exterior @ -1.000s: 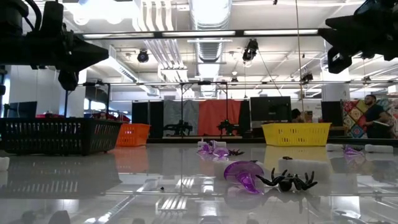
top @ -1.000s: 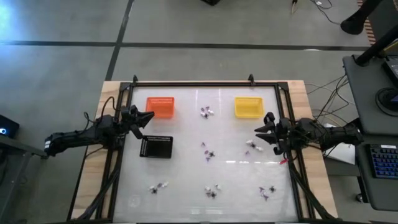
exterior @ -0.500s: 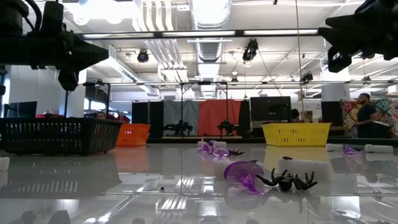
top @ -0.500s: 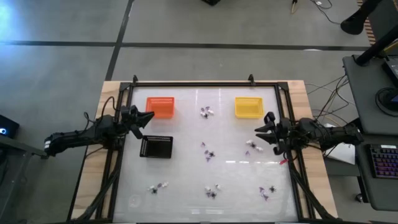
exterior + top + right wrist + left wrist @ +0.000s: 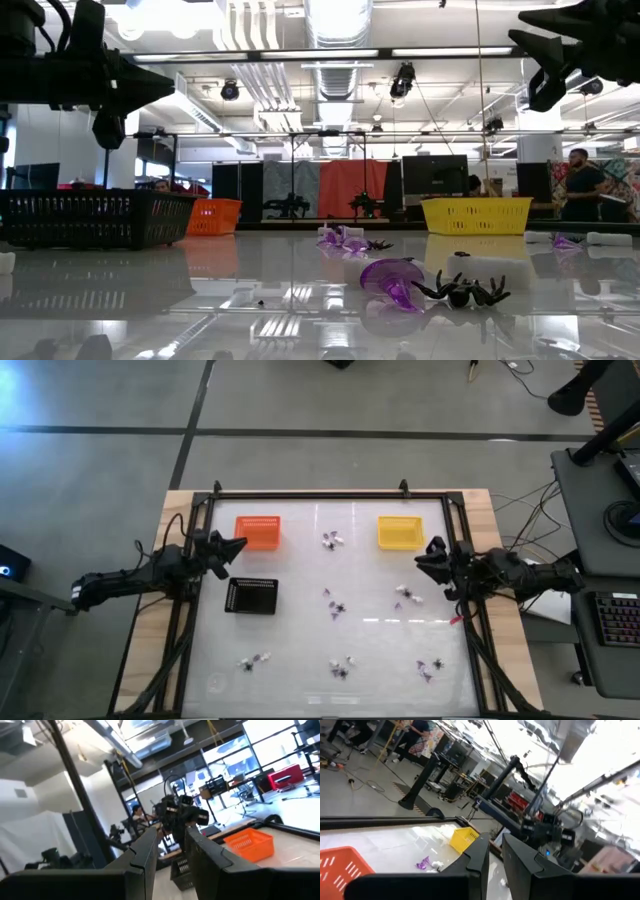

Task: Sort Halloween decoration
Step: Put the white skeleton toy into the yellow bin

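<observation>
Both tools hang above the surface [image 5: 300, 660] holding nothing: left tool [image 5: 238, 543] near the orange basket [image 5: 258, 531], narrow gap; right tool [image 5: 428, 556] by the yellow basket [image 5: 399, 532], slightly spread. Trinkets [image 5: 335, 607] lie scattered mid-surface. I'd move across and tilt down over the nearest one [image 5: 404, 594], opening wider first.

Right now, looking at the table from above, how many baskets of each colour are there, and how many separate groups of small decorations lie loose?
Orange basket: 1
Yellow basket: 1
Black basket: 1
Groups of loose decorations: 6
Total: 9 (3 baskets, 6 groups; single pieces are too small to count)
</observation>
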### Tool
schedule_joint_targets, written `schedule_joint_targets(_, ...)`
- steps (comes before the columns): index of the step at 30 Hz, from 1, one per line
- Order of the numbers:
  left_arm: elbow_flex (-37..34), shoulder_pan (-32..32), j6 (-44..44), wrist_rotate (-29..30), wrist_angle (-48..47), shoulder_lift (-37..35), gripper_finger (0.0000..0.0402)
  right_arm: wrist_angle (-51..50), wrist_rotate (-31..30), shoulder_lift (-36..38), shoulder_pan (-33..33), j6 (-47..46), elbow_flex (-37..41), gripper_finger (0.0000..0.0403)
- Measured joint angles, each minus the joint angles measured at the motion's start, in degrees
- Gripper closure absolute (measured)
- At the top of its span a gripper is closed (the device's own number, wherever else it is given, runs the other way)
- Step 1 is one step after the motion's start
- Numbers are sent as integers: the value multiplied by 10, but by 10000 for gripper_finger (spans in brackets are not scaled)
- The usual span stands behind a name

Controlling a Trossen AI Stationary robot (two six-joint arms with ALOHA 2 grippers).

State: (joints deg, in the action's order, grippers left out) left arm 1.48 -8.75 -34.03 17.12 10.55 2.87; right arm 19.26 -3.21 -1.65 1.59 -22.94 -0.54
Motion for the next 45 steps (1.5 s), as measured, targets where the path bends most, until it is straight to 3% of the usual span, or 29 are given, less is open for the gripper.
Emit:
schedule_joint_targets(6,0,0,-2,0,18,0,366,15,-44,0,0,0,0,312)
schedule_joint_targets(12,0,0,3,-1,67,0,366,33,-45,0,0,0,0,312)
schedule_joint_targets(22,0,0,3,-16,20,13,366,34,-45,0,0,75,0,312)
schedule_joint_targets(28,14,0,3,-15,25,27,366,60,-84,0,0,20,-1,312)
schedule_joint_targets(36,112,0,49,-21,-79,73,366,-16,-104,-26,0,68,-90,312)
schedule_joint_targets(40,167,0,73,-21,-141,100,366,-110,-113,-52,0,100,-160,312)
schedule_joint_targets(45,229,0,90,-22,-211,124,366,-264,-190,-104,0,96,-248,312)
